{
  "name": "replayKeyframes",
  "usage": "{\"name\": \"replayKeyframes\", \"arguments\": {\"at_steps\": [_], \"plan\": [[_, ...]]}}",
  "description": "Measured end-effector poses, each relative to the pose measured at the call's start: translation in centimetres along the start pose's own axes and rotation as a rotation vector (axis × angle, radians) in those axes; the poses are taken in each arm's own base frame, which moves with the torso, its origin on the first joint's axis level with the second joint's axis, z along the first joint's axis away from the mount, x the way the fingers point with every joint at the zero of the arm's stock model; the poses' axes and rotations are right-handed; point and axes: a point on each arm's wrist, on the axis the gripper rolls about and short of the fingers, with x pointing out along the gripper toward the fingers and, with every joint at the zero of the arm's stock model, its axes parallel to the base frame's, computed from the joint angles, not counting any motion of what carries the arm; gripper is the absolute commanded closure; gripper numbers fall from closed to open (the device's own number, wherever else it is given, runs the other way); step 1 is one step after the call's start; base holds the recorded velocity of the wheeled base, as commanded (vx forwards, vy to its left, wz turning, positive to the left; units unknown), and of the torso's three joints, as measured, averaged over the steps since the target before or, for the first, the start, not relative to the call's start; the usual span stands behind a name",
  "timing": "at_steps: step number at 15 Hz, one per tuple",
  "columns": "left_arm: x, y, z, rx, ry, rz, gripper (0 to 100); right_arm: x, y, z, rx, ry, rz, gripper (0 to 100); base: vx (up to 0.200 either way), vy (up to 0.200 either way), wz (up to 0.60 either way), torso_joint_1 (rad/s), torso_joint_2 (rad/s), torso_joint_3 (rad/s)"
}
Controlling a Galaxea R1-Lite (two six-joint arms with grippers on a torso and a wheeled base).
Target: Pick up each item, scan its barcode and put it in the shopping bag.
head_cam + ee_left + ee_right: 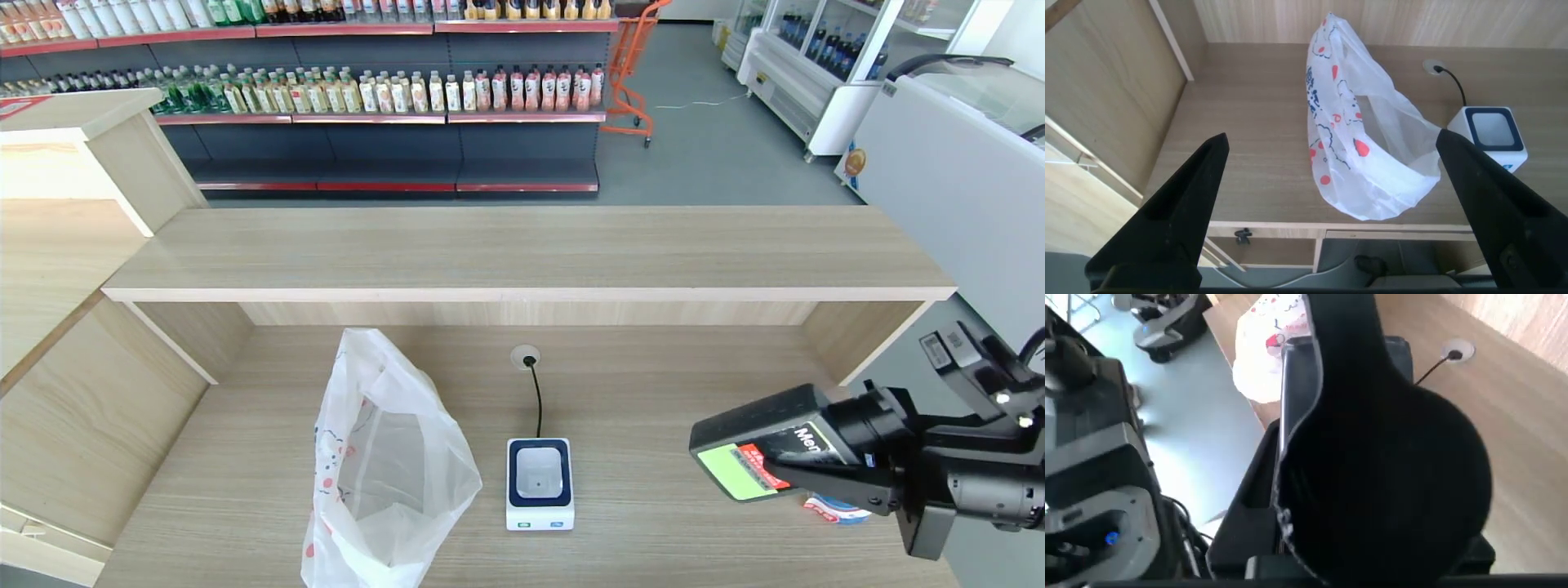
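Right gripper (849,469) clamped on a black pack (759,445), jaws shut against its sides, one end of the pack sticking out toward the scanner. Held clear of the counter (653,392), near its right edge. Green patch and red strip on the pack's upward face. Seen from the right wrist as a dark bulk (1388,457) close against the lens.

Left gripper (1331,143) spread wide with nothing between its fingers (1192,196), hanging over the counter's near edge, apart from the bag.

Shopping bag (392,474) of thin white plastic with red and blue print, standing with its mouth open on the left half of the counter, close to the near edge; same bag from the left wrist (1364,147).

Scanner (539,483), a white block with a dark blue frame round its window, just beside the bag on its right, about midway along the near edge; also seen past the bag from the left wrist (1493,131). Black cable (537,400) running from its back to a round grommet (525,357) by the counter's back wall.

Red, white and blue packet (833,508) lying flat at the right edge, partly hidden under the right gripper.
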Motion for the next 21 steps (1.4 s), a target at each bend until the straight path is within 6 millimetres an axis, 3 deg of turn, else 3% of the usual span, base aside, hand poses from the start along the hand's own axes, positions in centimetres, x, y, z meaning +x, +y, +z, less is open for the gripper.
{"name": "replayKeyframes", "arguments": {"at_steps": [2,6,12,17,21], "plan": [[0.0,0.0,0.0,0.000,0.000,0.000,0,0.0,-0.5,-0.4,0.236,0.011,-0.018,100,0.000,0.000,0.00,0.000,0.00,0.000],[0.0,0.0,0.0,0.000,0.000,0.000,0,1.9,-1.1,-2.7,0.376,0.092,0.036,100,0.000,0.000,0.00,0.000,0.00,0.000],[0.0,0.0,0.0,0.000,0.000,0.000,0,7.6,-3.6,-5.9,0.488,0.218,0.142,100,0.000,0.000,0.00,0.000,0.00,0.000],[0.0,0.0,0.0,0.000,0.000,0.000,0,12.7,-7.1,-8.0,0.507,0.277,0.110,100,0.000,0.000,0.00,0.000,0.00,0.000],[0.0,0.0,0.0,0.000,0.000,0.000,0,16.1,-7.6,-8.8,0.517,0.302,0.131,100,0.000,0.000,0.00,0.000,0.00,0.000]]}}
